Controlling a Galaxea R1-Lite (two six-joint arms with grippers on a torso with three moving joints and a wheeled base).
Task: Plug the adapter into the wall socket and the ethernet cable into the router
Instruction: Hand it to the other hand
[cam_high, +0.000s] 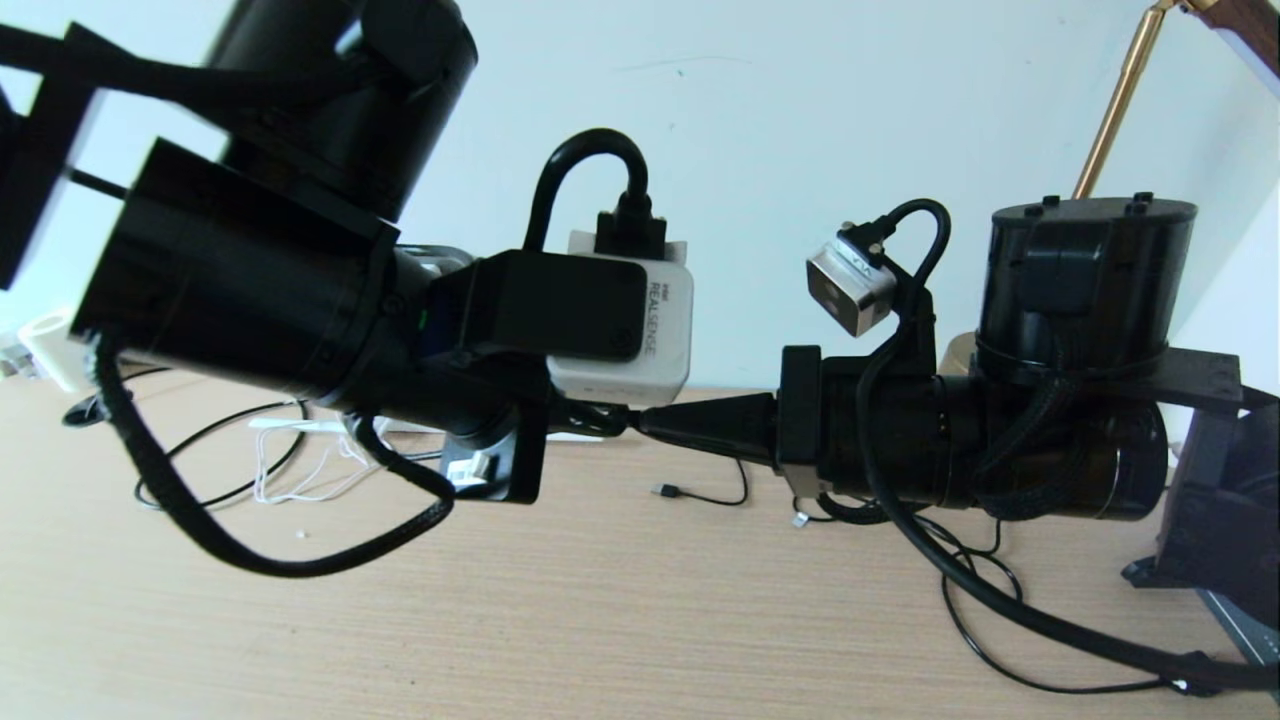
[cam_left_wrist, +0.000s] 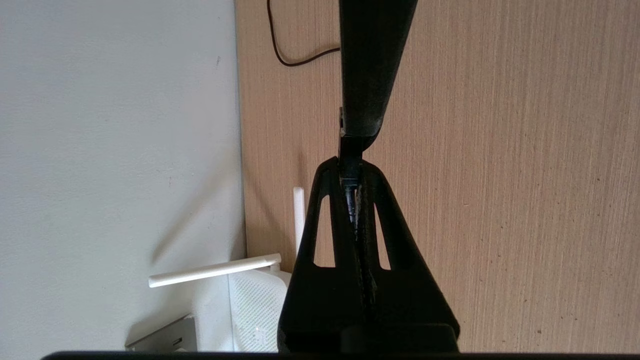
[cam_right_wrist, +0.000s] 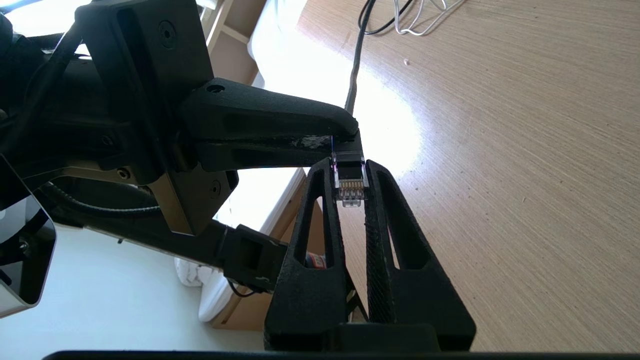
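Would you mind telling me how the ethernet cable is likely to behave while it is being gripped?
The ethernet cable probably flops: it trails slack to the table. Its clear plug looks rigid but possibly fragile, pinched between the right gripper's fingers.

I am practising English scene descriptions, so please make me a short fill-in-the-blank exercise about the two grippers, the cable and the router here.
1. The right gripper closes on the clear plug of the ethernet cable, whose cord is ____ in colour.
2. The left gripper grips the same cable, and the two grippers meet ____ the table, not on it.
3. The router has stick antennas of ____ colour.

Missing words: black; above; white.
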